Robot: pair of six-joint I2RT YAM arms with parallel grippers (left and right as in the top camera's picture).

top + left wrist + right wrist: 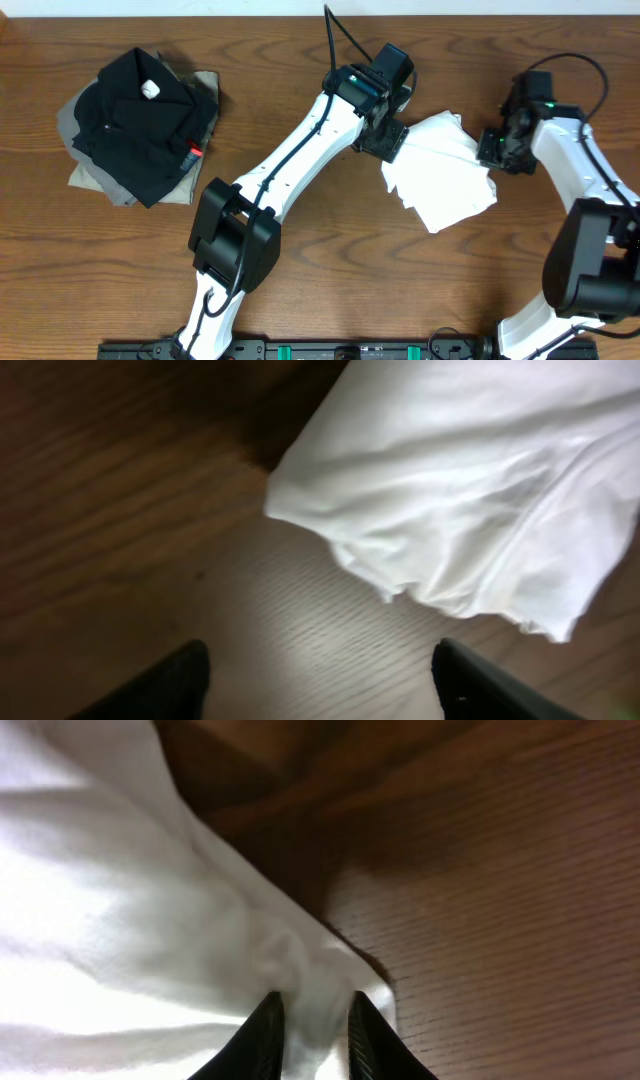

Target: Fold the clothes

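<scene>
The clothes, a white T-shirt folded into a small bundle, lie right of the table's centre. My left gripper hovers at the bundle's upper left edge. In the left wrist view it is open over bare wood, and the white cloth lies just ahead of its dark fingertips. My right gripper is at the bundle's upper right edge. The right wrist view shows it with narrow jaws and a fold of the white cloth lying between them, not yet gripped.
A pile of folded garments lies at the far left, a black one with a white tag on top of a grey one. Brown wooden table runs all around, and the left arm stretches diagonally across its middle.
</scene>
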